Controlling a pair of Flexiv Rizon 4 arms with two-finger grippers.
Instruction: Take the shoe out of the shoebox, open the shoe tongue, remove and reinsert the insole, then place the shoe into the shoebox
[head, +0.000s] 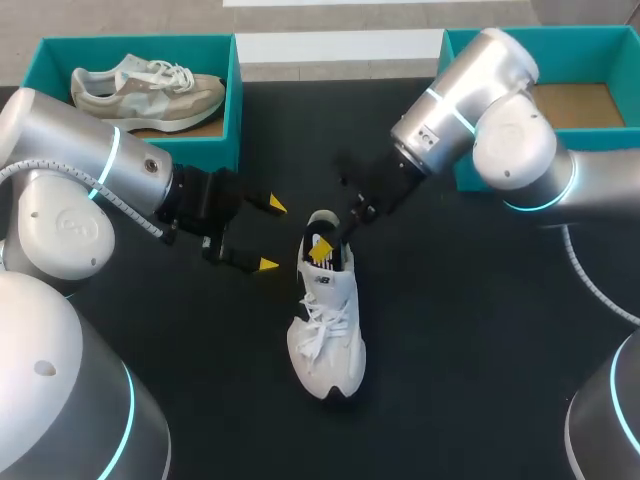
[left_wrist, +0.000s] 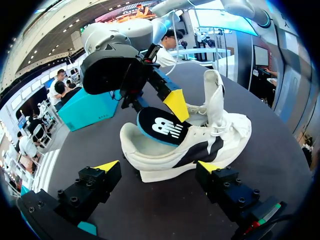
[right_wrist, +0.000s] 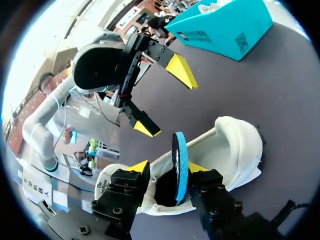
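A white shoe (head: 325, 335) lies on the black table, toe toward me, tongue pulled up. Its black insole (head: 322, 245) with a blue underside sticks up out of the heel opening. My right gripper (head: 325, 250) hangs over the heel. In the right wrist view the insole (right_wrist: 179, 160) stands on edge between that gripper's (right_wrist: 167, 167) fingers, with a gap on one side; it is open. My left gripper (head: 272, 235) is open, just left of the shoe and apart from it. In the left wrist view the shoe (left_wrist: 220, 135) lies just ahead of its open fingers (left_wrist: 159, 166).
A teal shoebox (head: 232, 100) at the back left holds a beige shoe (head: 150, 85). A second teal shoebox (head: 590, 40) at the back right shows a bare brown bottom, partly hidden by my right arm. Bare black table surrounds the white shoe.
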